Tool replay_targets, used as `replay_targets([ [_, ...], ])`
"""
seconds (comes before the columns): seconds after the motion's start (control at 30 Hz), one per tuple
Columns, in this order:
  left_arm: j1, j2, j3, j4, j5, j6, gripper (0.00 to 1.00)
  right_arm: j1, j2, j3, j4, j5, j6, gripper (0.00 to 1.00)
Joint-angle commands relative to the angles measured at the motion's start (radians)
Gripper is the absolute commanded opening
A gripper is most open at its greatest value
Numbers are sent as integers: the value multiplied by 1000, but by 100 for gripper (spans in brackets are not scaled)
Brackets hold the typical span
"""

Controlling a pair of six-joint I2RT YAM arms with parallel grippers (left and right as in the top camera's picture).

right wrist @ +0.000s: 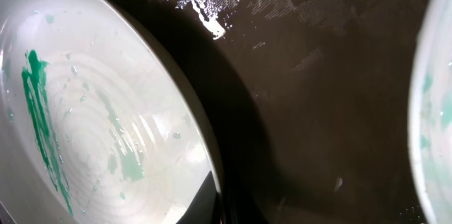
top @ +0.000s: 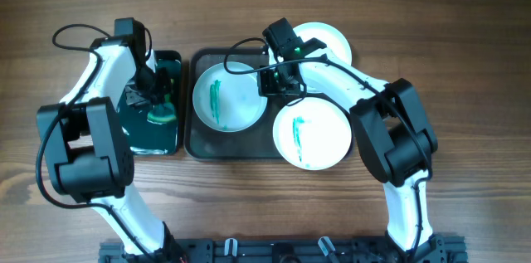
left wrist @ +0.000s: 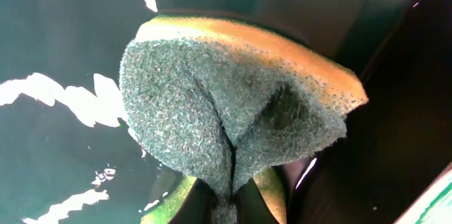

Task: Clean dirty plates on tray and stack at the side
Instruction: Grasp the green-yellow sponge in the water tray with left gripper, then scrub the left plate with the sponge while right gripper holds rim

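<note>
Well, from overhead, the left gripper [top: 159,107] sits over the small black tray [top: 166,140] at the left, clamped on a sponge [top: 160,116]. The right gripper [top: 278,80] pinches the right rim of the streaked plate [top: 236,101] lying on the left half of the dark grey tray [top: 232,145]. A second streaked plate [top: 319,134] overhangs the tray's near right corner. A plain white plate [top: 332,41] overhangs its far right corner.

On the left wrist camera, the black fingers [left wrist: 272,190] pinch the sponge so it folds, above teal liquid.

On the right wrist camera, the streaked plate fills the left, with the wet tray floor beside it. These jaws are shut.
</note>
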Motion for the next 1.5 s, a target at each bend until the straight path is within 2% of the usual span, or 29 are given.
replay_targets([
  [0.0, -3, -71, 73, -82, -21, -14, 4, 4, 28, -14, 4, 32, 21, 4],
  [0.1, -10, -132, 106, -130, 2, -49, 4, 4, 28, -14, 4, 21, 18, 4],
  [0.27, -91, -167, 103, -121, 154, -118, 4, 3, 28, -14, 0, 5, 18, 4],
  [0.57, -274, -103, -3, 40, 75, -251, 4, 3, 28, -14, -6, -12, 18, 4],
  [0.73, -303, 16, -18, 125, -8, -273, 4, 3, 28, -14, -8, -12, 18, 4],
  [0.87, -306, 69, -18, 133, 22, -271, 4, -2, 28, -14, -23, -45, 19, 4],
  [0.97, -317, 70, -18, 103, 162, -183, 4, -17, 30, -16, -22, -94, 5, 4],
  [1.07, -330, 70, -18, 80, 476, 24, 4, -29, 37, -16, -22, -108, -9, 4],
  [1.13, -343, 70, -18, 74, 614, 114, 4, -30, 42, -16, -22, -114, -9, 4],
  [1.17, -349, 70, -18, 78, 626, 128, 4, -30, 42, -16, -22, -114, -9, 4],
  [1.23, -351, 70, -18, 101, 589, 111, 4, -30, 42, -16, -23, -114, -10, 4],
  [1.27, -349, 70, -18, 119, 528, 64, 4, -30, 42, -16, -23, -114, -10, 4],
  [1.33, -344, 70, -18, 156, 341, -66, 4, -30, 42, -16, -23, -114, -12, 4],
  [1.47, -343, 70, -13, 205, -147, -303, 4, -30, 42, -16, -23, -113, -12, 4],
])
